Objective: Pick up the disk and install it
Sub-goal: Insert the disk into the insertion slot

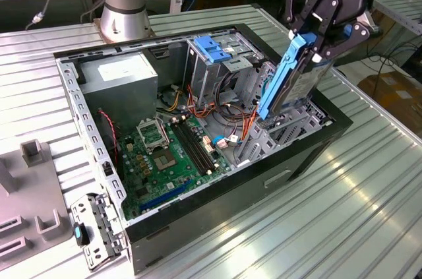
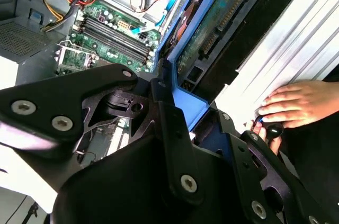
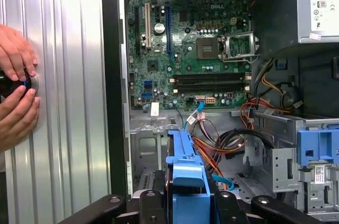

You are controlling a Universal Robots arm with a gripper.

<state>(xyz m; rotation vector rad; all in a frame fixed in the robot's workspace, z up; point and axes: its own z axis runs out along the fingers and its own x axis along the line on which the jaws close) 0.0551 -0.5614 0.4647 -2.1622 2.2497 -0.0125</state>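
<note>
Disk [image 1: 290,84], upper end hidden behind gripping fingers [image 1: 328,31]

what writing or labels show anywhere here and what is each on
White brand lettering: on the black gripper body, above the blue-railed dark flat disk it grips.
White maker's mark: on the green motherboard.
White stickers on the grey metal power supply box: print too small to read.
White sticker on the silver drive cage: too small to read.
</note>
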